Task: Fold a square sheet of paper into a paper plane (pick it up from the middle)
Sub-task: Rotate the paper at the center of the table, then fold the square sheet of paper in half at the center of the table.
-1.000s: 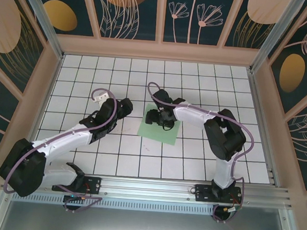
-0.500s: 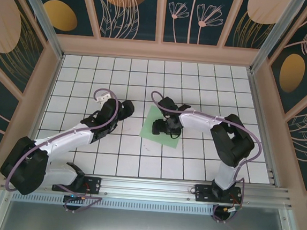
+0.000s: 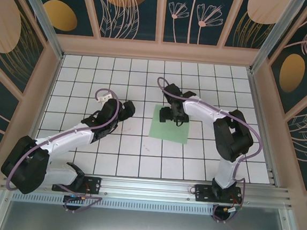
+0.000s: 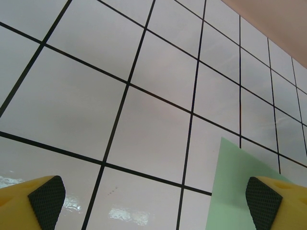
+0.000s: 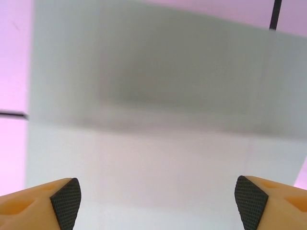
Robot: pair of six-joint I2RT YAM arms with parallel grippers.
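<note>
The square sheet of paper (image 3: pixel 168 131) is pale mint green and lies flat on the white grid table, just right of centre. My right gripper (image 3: pixel 171 118) hangs over the sheet's far half, pointing down. In the right wrist view its fingers are spread wide and open (image 5: pixel 157 203), with the sheet (image 5: pixel 163 158) close beneath them and nothing between them. I cannot tell whether the tips touch the paper. My left gripper (image 3: pixel 126 110) is open, left of the sheet. In the left wrist view (image 4: pixel 153 201) a corner of the sheet (image 4: pixel 230 187) lies by its right finger. The paper plane is out of view.
The white grid table (image 3: pixel 92 82) is fenced by wooden walls (image 3: pixel 159 52) at the back and both sides. An aluminium rail (image 3: pixel 147 188) carrying both arm bases runs along the near edge.
The right gripper moved right and towards the back wall, and the sheet slid right with it. Its jaws spread wider. The left arm barely moved.
</note>
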